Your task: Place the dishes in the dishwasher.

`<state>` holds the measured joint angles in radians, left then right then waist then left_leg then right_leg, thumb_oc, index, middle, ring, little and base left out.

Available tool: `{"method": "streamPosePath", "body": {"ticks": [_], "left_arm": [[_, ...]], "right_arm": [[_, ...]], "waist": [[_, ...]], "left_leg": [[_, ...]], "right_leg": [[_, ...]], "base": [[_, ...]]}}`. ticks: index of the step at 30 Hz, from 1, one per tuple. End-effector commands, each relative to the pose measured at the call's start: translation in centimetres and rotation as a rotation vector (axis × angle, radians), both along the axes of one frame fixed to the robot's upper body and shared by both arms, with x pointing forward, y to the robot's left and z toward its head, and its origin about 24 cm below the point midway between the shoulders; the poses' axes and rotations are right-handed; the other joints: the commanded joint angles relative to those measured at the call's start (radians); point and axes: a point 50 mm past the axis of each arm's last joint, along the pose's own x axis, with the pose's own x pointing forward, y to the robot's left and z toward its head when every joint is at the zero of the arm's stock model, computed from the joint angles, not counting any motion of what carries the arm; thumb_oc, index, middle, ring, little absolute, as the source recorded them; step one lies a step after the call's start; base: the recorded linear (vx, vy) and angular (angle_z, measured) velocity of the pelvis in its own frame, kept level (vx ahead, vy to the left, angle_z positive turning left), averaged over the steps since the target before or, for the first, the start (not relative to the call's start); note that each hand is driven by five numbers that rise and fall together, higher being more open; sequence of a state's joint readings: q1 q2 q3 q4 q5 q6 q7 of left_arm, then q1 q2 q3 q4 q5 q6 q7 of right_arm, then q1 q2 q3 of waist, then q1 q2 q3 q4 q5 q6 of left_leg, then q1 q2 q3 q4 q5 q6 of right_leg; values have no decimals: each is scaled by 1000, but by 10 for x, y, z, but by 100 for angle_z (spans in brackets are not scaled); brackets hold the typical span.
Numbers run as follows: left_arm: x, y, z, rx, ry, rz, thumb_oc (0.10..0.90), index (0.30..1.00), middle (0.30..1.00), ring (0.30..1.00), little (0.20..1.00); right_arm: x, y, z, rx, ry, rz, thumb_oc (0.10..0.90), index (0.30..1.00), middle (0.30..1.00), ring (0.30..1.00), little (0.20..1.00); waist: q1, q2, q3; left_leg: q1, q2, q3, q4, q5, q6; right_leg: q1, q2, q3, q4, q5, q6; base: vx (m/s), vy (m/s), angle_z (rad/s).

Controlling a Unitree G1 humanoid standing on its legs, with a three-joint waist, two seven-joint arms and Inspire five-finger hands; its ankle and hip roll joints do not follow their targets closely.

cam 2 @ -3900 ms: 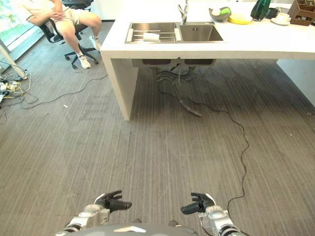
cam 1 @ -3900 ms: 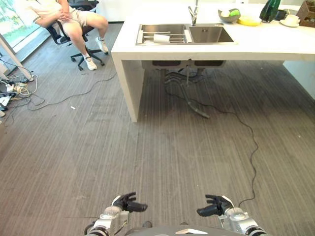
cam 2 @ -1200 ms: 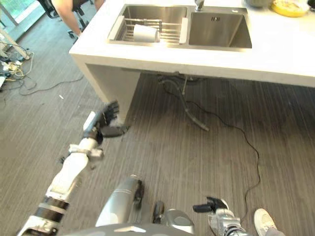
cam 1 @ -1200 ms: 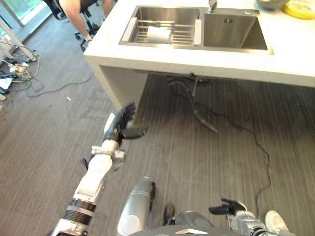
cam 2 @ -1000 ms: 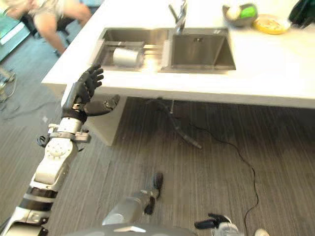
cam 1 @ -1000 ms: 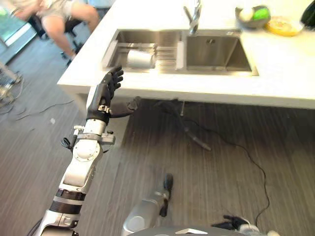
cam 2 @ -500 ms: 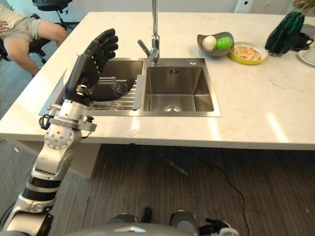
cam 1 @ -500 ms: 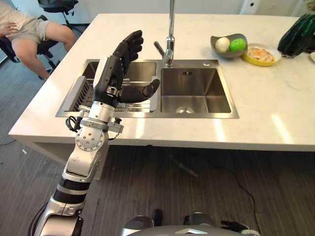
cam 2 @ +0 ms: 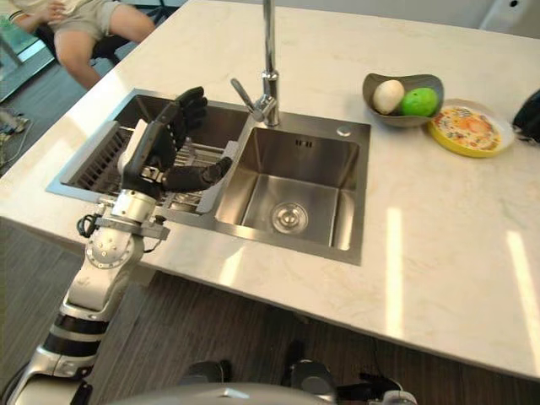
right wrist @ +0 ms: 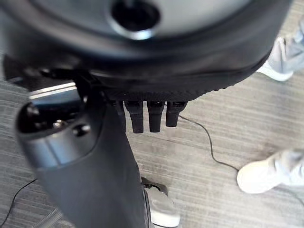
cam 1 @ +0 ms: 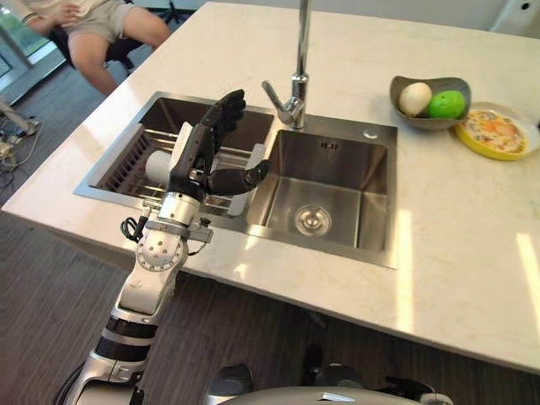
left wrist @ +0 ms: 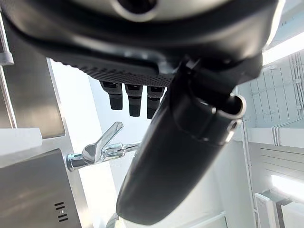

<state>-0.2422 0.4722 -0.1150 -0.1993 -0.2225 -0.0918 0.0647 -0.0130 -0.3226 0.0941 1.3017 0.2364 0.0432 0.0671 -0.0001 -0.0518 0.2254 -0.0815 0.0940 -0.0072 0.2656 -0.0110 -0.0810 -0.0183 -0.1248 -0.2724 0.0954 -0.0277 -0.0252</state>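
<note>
A white cup (cam 1: 157, 165) lies on its side on a wire rack (cam 1: 126, 165) in the left basin of the steel sink (cam 1: 337, 160). My left hand (cam 1: 205, 150) is raised over that rack, just right of the cup, open with straight fingers and the thumb (cam 1: 245, 177) spread, touching nothing. Its wrist view looks past the fingers (left wrist: 128, 100) to the tap (left wrist: 95, 150). My right hand (right wrist: 147, 116) hangs low over the floor, fingers relaxed and empty.
The tall tap (cam 1: 297, 84) stands between the basins; the right basin has a bare drain (cam 1: 312, 221). A grey bowl (cam 1: 430, 99) with two balls and a yellow plate (cam 1: 494, 131) sit far right. A person (cam 1: 93, 21) sits at the far left. A person's white shoes (right wrist: 263, 175) are near my right hand.
The camera has moved closer and higher over the sink. My left hand stays open and now sits higher, above the rack beside the cup.
</note>
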Motion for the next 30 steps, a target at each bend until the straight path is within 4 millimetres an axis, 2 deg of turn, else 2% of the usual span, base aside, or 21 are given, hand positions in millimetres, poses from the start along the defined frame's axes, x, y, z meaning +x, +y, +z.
{"method": "streamPosePath", "body": {"ticks": [1, 2, 3, 4, 5, 6, 7, 8, 10, 11, 13, 15, 16, 17, 19, 21, 23, 26, 30], "left_arm": [[-9, -4, 64, -22, -326, -25, 800, 900, 900, 900, 900], [-8, -5, 63, -21, -323, -24, 800, 900, 900, 900, 900], [-8, -5, 63, -18, -321, -26, 800, 900, 900, 900, 900], [-8, -6, 62, -18, -314, -28, 800, 900, 900, 900, 900], [-8, -10, 63, -14, -313, -55, 800, 900, 900, 900, 900], [-9, -14, 63, -1, -312, -84, 800, 900, 900, 900, 900], [-9, -14, 63, 0, -312, -85, 800, 900, 900, 900, 900], [-10, -16, 63, 16, -310, -96, 800, 900, 900, 900, 900], [-10, -16, 64, 35, -308, -109, 800, 900, 900, 900, 900], [-11, -12, 62, 57, -300, -101, 800, 900, 900, 900, 900], [-12, -12, 61, 63, -295, -99, 800, 900, 900, 900, 900], [-11, -12, 57, 72, -283, -96, 800, 900, 900, 900, 900], [-11, -8, 55, 95, -278, -71, 800, 900, 900, 900, 900], [-12, -6, 55, 108, -283, -60, 800, 900, 900, 900, 900], [-10, -7, 54, 116, -275, -63, 800, 900, 900, 900, 900], [-10, -6, 54, 117, -275, -57, 800, 900, 900, 900, 900], [-10, -3, 44, 111, -235, -65, 800, 900, 900, 900, 900], [-10, -3, 38, 148, -212, -73, 800, 900, 900, 900, 900], [-11, -10, 43, 337, -215, -141, 800, 900, 900, 900, 900]], "right_arm": [[-10, -10, 2, -35, 16, -52, 800, 900, 900, 900, 900], [-11, -10, 2, -34, 15, -65, 800, 900, 900, 900, 900], [-10, -10, 2, -34, 13, -66, 800, 900, 900, 900, 900], [-11, -10, 1, -34, 14, -69, 800, 900, 900, 900, 900], [-12, -8, 1, -23, 11, -91, 800, 900, 900, 900, 900], [-14, -8, 0, -13, 7, -124, 800, 900, 900, 900, 900], [-14, -8, 0, -13, 7, -125, 800, 900, 900, 900, 900], [-15, -5, -1, -2, 12, -135, 800, 900, 900, 900, 900], [-12, 2, -3, 22, 11, -121, 800, 900, 900, 900, 900], [0, 15, -5, 48, -6, -63, 800, 900, 900, 900, 900], [5, 18, -5, 54, -16, -46, 800, 900, 900, 900, 900], [11, 24, -5, 68, -34, -20, 800, 900, 900, 900, 900], [10, 26, -6, 70, -30, -5, 800, 900, 900, 900, 900], [11, 26, -5, 70, -31, -3, 800, 900, 900, 900, 900], [4, 25, -7, 68, -11, 3, 800, 900, 900, 900, 900], [2, 25, -7, 68, -5, -8, 800, 900, 900, 900, 900], [-10, 22, -8, 66, 12, -15, 800, 900, 900, 900, 900], [-17, 22, -9, 70, 24, -15, 800, 900, 900, 900, 900], [-17, 24, -9, 89, 9, -33, 800, 900, 900, 900, 900]], "waist": [[9, 8, -11], [8, 15, -16], [9, 21, -24], [13, 29, -33], [2, 46, -63], [-3, 48, -75], [-2, 46, -76], [-3, 43, -82], [0, 36, -79], [19, 46, -70], [28, 49, -69], [12, 59, -58], [14, 62, -48], [15, 63, -45], [-3, 56, -44], [0, 50, -44], [3, 38, -67], [-5, 33, -81], [-19, 45, -101]], "left_leg": [[-10, 39, -14, -61, -24, 3], [-13, 74, -33, -98, 18, -16], [-8, 96, -46, -131, 33, -28], [-9, 100, -69, -152, 41, -37], [16, 85, -79, -211, 15, -46], [20, 63, -75, -224, 13, -43], [20, 60, -74, -225, 13, -41], [27, 32, -69, -223, -5, -30], [48, -2, -44, -222, -33, -9], [67, -12, -5, -238, -44, 16], [73, -14, 13, -248, -43, 23], [95, -36, 12, -274, -31, 43], [110, -47, 35, -295, -27, 45], [106, -45, 42, -294, -25, 40], [115, -53, 32, -300, -27, 47], [122, -53, 39, -301, -29, 47], [140, -51, 49, -329, -24, 38], [156, -45, 60, -350, -11, 33], [180, -34, 59, -353, -17, 24]], "right_leg": [[109, -54, 87, -22, -33, 158], [117, -66, 87, -21, -38, 168], [120, -80, 89, -20, -41, 177], [125, -92, 94, -21, -42, 184], [141, -123, 98, -30, -32, 204], [135, -148, 102, -33, -1, 214], [134, -151, 103, -34, 0, 216], [128, -182, 115, -27, 34, 225], [107, -213, 128, 8, 92, 226], [71, -217, 86, 50, 102, 212], [52, -209, 75, 72, 99, 215], [3, -116, 111, 96, 55, 195], [-8, -65, 91, 61, 18, 183], [3, -72, 63, 22, 18, 193], [10, -47, 111, -2, 20, 189], [20, -42, 135, -28, 28, 191], [75, -42, 112, -126, 57, 198], [96, -40, 111, -165, 76, 198], [114, -32, 115, -183, 70, 199]], "base": [[137, 260, 9], [161, 312, -13], [193, 354, -8], [288, 517, -8], [257, 546, -9], [189, 444, -13], [98, 323, -7], [104, 295, 1], [110, 397, 8], [39, 361, -18], [2, 226, -61], [20, 246, -41], [16, 168, -12], [30, 72, -21], [36, -7, -15], [41, -35, 21], [101, -109, -4], [69, -65, -10], [77, -48, -14]]}}
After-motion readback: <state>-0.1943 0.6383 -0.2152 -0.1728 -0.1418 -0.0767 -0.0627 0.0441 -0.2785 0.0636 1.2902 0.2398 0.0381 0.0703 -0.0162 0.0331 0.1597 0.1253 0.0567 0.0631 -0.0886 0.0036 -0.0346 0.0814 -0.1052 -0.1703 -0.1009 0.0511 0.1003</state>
